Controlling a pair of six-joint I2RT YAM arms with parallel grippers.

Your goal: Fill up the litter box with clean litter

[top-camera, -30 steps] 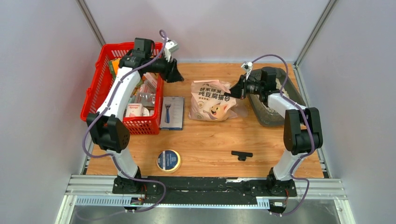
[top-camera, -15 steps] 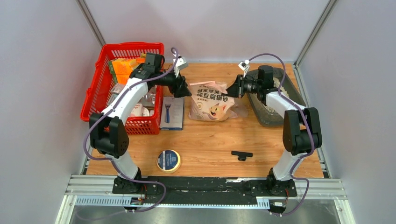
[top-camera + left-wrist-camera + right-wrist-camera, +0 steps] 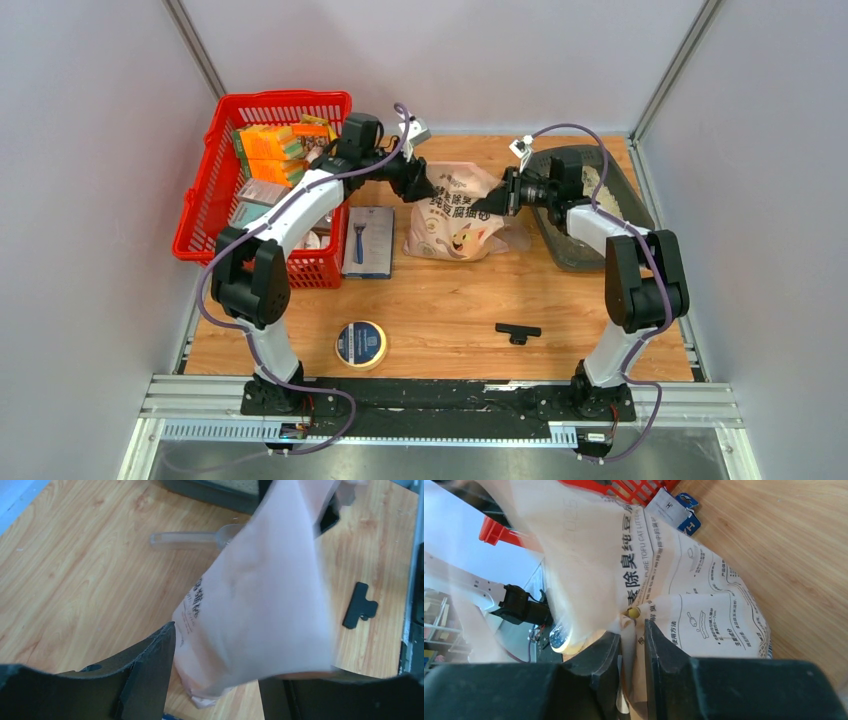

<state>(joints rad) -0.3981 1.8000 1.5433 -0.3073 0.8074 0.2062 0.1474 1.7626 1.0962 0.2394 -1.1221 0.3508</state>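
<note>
Closest to me on the wooden worktop, a round yellow-and-blue tape roll and a small black plastic clip lie well apart from the work, so I discount them. Further in, the pale pink cartoon-printed litter bag is slung between my two arms. The right pincer is nipped on a thin fold of the bag's film, jaws almost together. That is a slim purchase, and if it slackens I judge that corner would drop. The left pincer has its jaws wide apart with the bag's other corner between them, not clamped as far as I can see, so it carries nothing. My main worry is lifting or tipping before the left side bites, which would swing the bag off one corner and scatter granules over the wood. A clear plastic scoop lies between bag and box and could get dragged along. I can't tell where the bag's mouth is, so pouring blind risks a spill. Beyond, to the right, sits the dark grey rounded plastic litter box with some pale beige clean litter at its far end. The bag must clear the raised rim or it may shove the tray. At far left, my left arm reaches out over a corner of the red mesh basket, and a wide swing could catch it.
</note>
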